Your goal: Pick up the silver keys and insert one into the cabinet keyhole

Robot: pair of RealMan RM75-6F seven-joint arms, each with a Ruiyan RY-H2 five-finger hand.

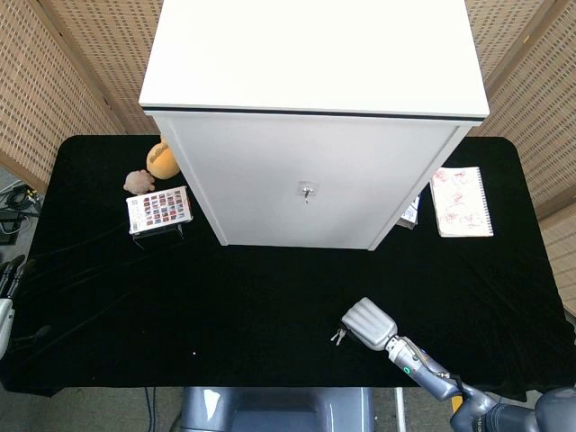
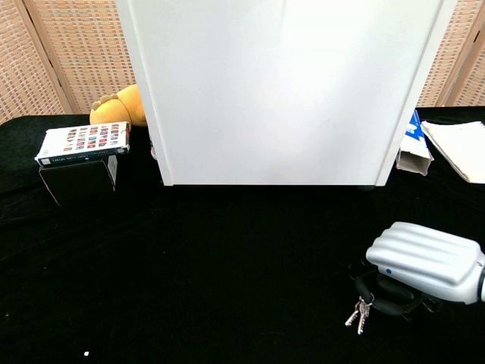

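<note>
The silver keys [image 2: 358, 314] hang from a ring under my right hand [image 2: 424, 262], whose fingers curl down around the ring at the table's front right. The same right hand [image 1: 370, 323] shows from above with the keys [image 1: 338, 337] dangling at its left edge. The white cabinet [image 1: 306, 180] stands at the middle back; its keyhole [image 1: 307, 191] has a small silver fitting in the door's centre. In the chest view the cabinet [image 2: 280, 91] fills the upper middle and the keyhole is out of frame. My left hand [image 1: 7, 288] shows only as a sliver at the far left edge.
A colourful box [image 2: 82, 142] on a black stand sits left of the cabinet, with a yellow plush [image 2: 117, 106] and a brown toy [image 1: 139, 182] behind it. A notebook [image 1: 461, 202] lies at the right, a blue-and-white carton [image 2: 413, 148] by the cabinet's corner. Black cloth [image 1: 225, 297] covers the table.
</note>
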